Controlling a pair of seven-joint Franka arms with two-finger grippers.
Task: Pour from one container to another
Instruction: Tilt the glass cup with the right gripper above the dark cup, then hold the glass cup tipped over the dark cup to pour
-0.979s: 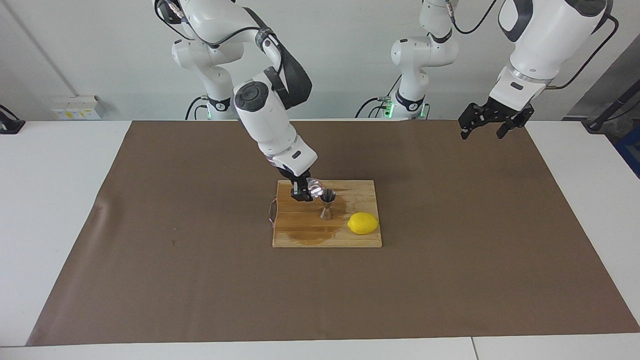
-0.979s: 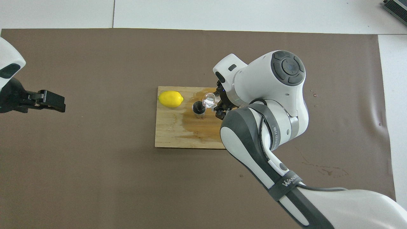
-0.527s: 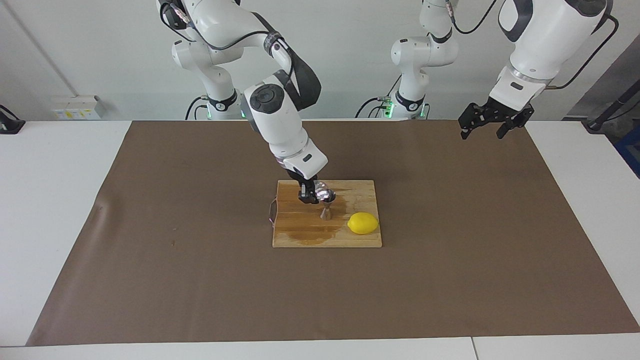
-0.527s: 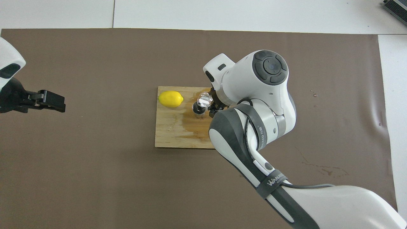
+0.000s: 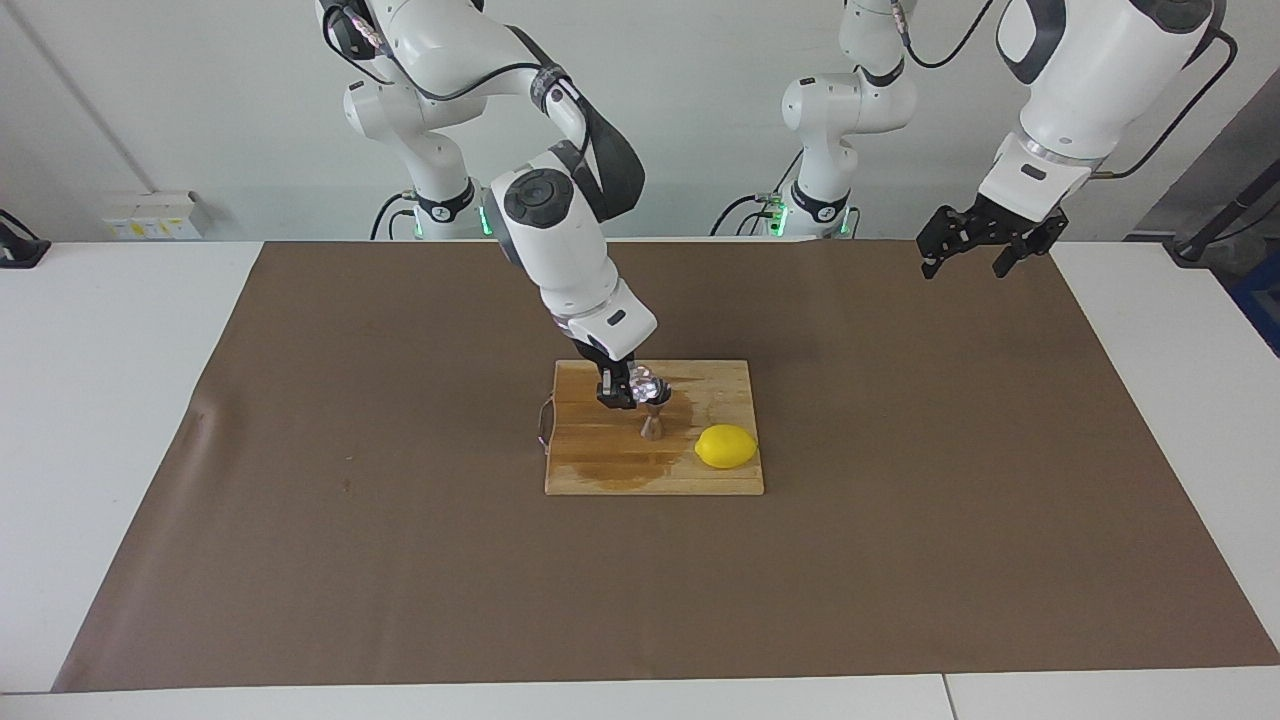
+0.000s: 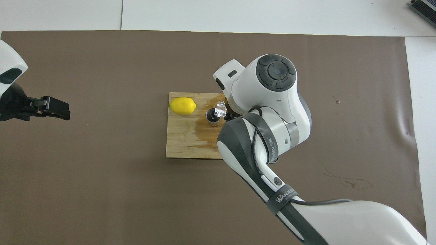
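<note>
1. We see the right gripper (image 5: 622, 388) low over the wooden board (image 5: 610, 470), its fingers pinched on the clear glass vessel (image 5: 645, 385).
2. The glass vessel hangs tilted right at the mouth of the steel jigger (image 5: 652, 422); in the overhead view it sits at about 1 o'clock from the jigger's rim, overlapping it.
3. We spot the jigger standing upright near the middle of the board, on a dark wet patch (image 5: 625, 462) that spreads across the wood.
4. The lemon (image 5: 726, 446) lies on the board toward the left arm's end; in the facing view it is at roughly 4 o'clock from the jigger, apart from it.
5. The board lies on the brown mat (image 5: 400, 520) that covers most of the table.
6. The left gripper (image 5: 985, 255) waits up in the air over the mat's corner at the left arm's end, at about 2 o'clock from the board in the facing view; its fingers stand spread and carry nothing.
</note>
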